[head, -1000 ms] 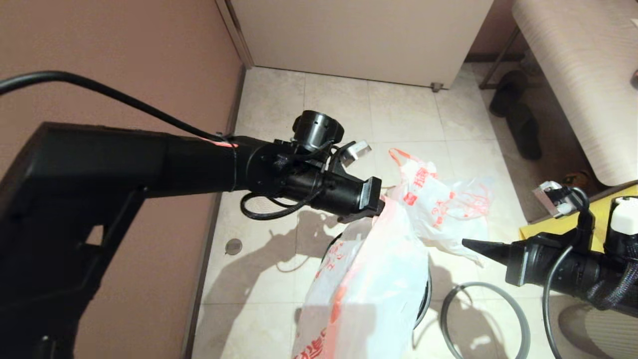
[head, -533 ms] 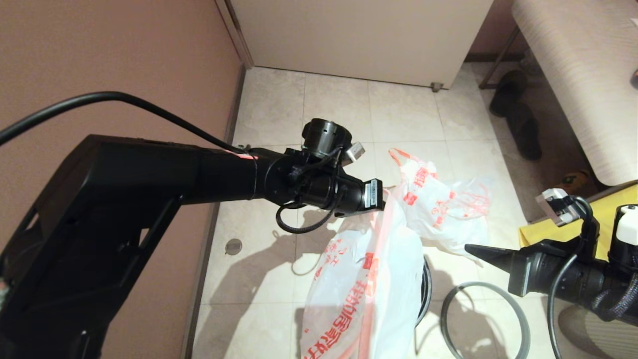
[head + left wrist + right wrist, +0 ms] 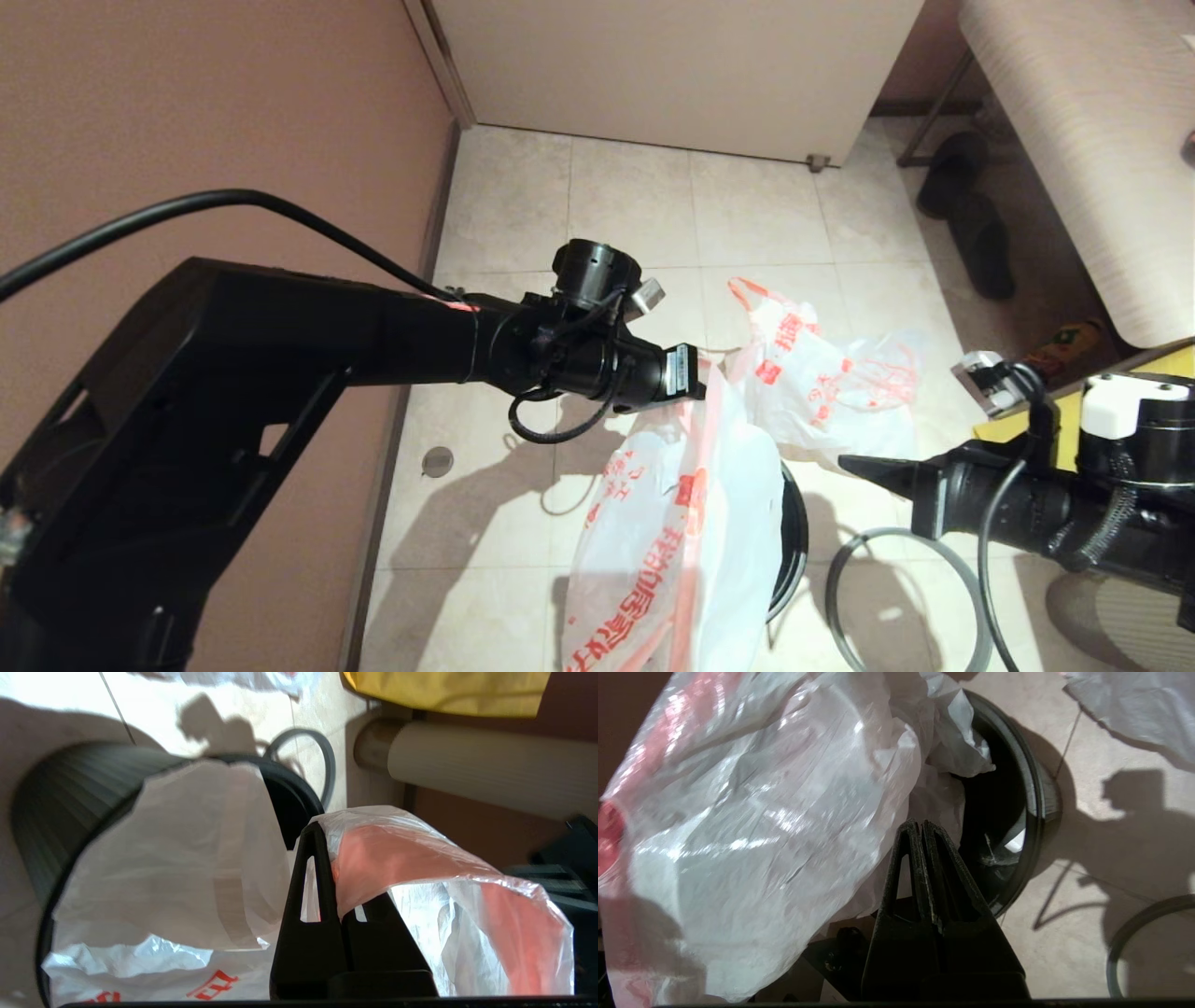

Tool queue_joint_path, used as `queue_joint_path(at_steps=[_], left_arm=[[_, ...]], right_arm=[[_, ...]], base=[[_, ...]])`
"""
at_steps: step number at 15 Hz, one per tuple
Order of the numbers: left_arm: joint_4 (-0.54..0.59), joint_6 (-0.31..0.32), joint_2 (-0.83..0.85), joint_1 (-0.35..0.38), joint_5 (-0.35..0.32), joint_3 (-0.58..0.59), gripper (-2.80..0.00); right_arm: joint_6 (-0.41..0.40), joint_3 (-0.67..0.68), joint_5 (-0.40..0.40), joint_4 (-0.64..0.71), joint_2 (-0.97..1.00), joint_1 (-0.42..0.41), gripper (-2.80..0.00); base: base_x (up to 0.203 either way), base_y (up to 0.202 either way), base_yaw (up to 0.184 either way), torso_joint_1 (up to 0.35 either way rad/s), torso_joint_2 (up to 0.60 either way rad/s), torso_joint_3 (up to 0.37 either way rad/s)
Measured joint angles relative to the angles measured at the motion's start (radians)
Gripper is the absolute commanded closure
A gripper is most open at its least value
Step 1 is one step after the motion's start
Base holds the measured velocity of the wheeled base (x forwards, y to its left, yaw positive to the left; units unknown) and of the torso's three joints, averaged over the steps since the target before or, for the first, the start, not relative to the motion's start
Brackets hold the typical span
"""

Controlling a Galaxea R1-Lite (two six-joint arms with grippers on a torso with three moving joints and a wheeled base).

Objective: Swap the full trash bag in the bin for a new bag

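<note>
Lining step: left gripper [image 3: 711,381], frame centre, clamped on the new bag [image 3: 681,532] hem with its body draped over the bin [image 3: 794,541] lower centre, right gripper [image 3: 854,464] pinched empty at right; full trash bag [image 3: 831,387] on floor beyond; next, spread hem around rim.

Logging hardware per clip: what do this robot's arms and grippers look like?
Both arms are mostly matte black. The left arm has a boxy upper shell, a round forearm with a thin red band, loose black cables and a black cylindrical camera pod at the wrist. The left gripper and the right gripper have slotted, tapering black fingers. The right arm carries white blocks and a braided hose.
</note>
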Motion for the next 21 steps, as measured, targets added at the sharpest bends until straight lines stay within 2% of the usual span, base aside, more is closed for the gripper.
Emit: queue_joint_path(at_steps=[2, 5, 9, 11, 14, 17, 21], left_arm=[[-0.026, 0.000, -0.030, 0.004, -0.019, 0.070, 0.00], [-0.143, -0.002, -0.062, 0.024, -0.027, 0.164, 0.00], [-0.161, -0.034, -0.071, 0.051, -0.076, 0.190, 0.00], [-0.161, -0.035, -0.072, 0.061, -0.085, 0.198, 0.00], [-0.163, -0.035, -0.075, 0.070, -0.134, 0.214, 0.00], [-0.193, -0.044, -0.074, 0.085, -0.138, 0.227, 0.00], [-0.242, -0.046, -0.078, 0.131, -0.209, 0.286, 0.00]], right_arm=[[0.000, -0.058, 0.039, -0.003, 0.104, 0.012, 0.00], [-0.017, -0.144, 0.061, -0.004, 0.244, 0.058, 0.00], [-0.023, -0.253, 0.058, 0.002, 0.357, 0.107, 0.00], [-0.024, -0.306, 0.031, 0.006, 0.412, 0.123, 0.00], [-0.029, -0.429, -0.010, 0.019, 0.501, 0.129, 0.00], [-0.040, -0.527, -0.011, 0.080, 0.565, 0.133, 0.00], [-0.109, -0.637, -0.010, 0.141, 0.658, 0.117, 0.00]], base=[[0.000, 0.000, 0.000, 0.000, 0.00, 0.000], [0.000, 0.000, 0.000, 0.000, 0.00, 0.000], [0.000, 0.000, 0.000, 0.000, 0.00, 0.000], [0.000, 0.000, 0.000, 0.000, 0.00, 0.000], [0.000, 0.000, 0.000, 0.000, 0.00, 0.000], [0.000, 0.000, 0.000, 0.000, 0.00, 0.000], [0.000, 0.000, 0.000, 0.000, 0.00, 0.000]])
